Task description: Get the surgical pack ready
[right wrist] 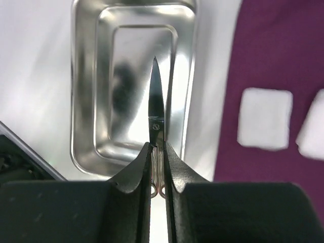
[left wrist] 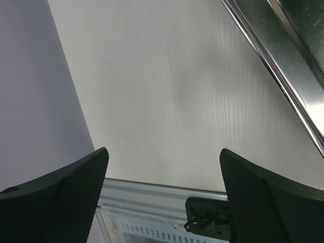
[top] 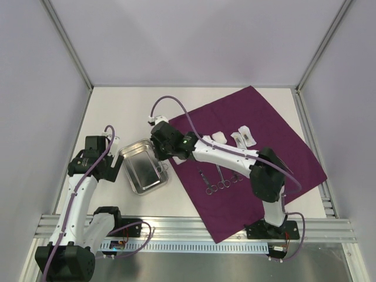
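The right gripper point(right wrist: 158, 152) pinched the scissors point(right wrist: 156, 101) above the steel tray point(right wrist: 86, 101), likely to set them inside. The tray sat at 9 o'clock from the purple cloth point(top: 264, 129). The left gripper point(left wrist: 162, 157) gaped wide, empty.

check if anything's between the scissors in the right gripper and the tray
Nothing visible does. The right gripper holds the scissors tip-forward over the tray, whose floor looks bare. The left gripper is open off to the tray's side, not over it.

Lab enclosure, white walls point(top: 194, 35), aluminium frame point(top: 176, 228)
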Motion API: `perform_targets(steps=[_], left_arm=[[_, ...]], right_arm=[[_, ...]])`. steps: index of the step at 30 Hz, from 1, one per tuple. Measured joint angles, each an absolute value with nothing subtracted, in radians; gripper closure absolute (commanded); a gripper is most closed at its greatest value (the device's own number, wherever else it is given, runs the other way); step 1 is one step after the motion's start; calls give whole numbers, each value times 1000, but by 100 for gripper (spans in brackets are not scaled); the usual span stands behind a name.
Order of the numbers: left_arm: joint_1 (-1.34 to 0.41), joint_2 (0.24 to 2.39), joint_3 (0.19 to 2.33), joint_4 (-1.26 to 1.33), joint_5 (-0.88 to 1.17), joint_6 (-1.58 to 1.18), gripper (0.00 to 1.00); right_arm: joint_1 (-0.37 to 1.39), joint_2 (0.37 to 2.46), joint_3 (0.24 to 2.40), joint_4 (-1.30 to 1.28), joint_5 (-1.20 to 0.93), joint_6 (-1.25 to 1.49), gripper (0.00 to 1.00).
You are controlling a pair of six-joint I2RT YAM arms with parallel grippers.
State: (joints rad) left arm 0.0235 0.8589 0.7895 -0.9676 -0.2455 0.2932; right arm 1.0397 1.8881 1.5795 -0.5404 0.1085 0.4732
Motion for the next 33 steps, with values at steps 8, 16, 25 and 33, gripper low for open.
perform_targets(steps=[8, 16, 25, 33], left_arm=[[23, 858, 789, -968, -245, 293, 0], [23, 858, 789, -968, -245, 293, 0], [23, 858, 789, -968, -245, 293, 0], [23, 858, 789, -968, -245, 293, 0]], right_arm=[[1071, 2149, 1762, -493, 95, 484, 99], [1075, 2218, 1762, -496, 97, 524, 98], [1078, 2222, 1769, -501, 95, 546, 73], [1078, 2159, 1785, -525, 98, 519, 66]])
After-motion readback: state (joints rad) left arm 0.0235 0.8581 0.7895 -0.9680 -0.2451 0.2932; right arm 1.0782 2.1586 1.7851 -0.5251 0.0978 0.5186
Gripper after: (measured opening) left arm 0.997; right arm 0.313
